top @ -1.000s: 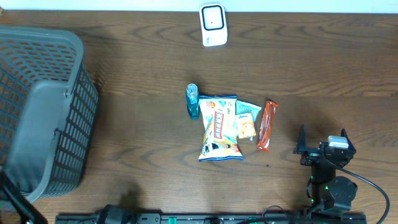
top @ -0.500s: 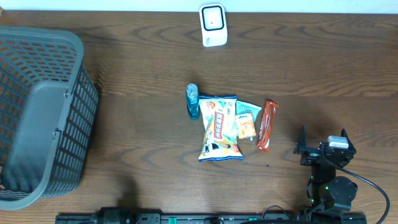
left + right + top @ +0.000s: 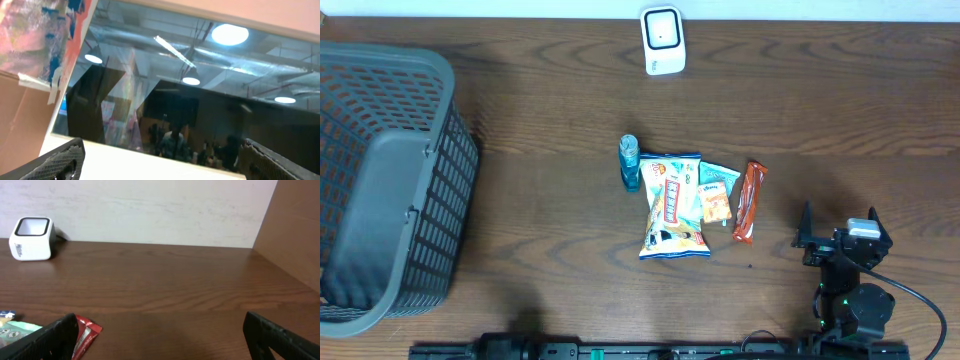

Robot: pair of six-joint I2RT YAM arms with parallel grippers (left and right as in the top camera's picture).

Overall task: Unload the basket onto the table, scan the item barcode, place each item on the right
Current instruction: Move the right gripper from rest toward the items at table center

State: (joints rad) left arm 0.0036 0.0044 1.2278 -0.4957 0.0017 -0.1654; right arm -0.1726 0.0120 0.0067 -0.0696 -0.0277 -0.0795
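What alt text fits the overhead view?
A blue bottle, snack bag, teal packet and red bar lie clustered on the table. White scanner at its far edge, grey basket left, open right hand near the bar.

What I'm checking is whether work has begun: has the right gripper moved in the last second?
No. Overhead, the right gripper keeps the same spot right of the red snack bar.

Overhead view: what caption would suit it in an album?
Snack packets, a blue bottle and a red bar lie clustered; white scanner beyond, grey basket left, right end effector open.
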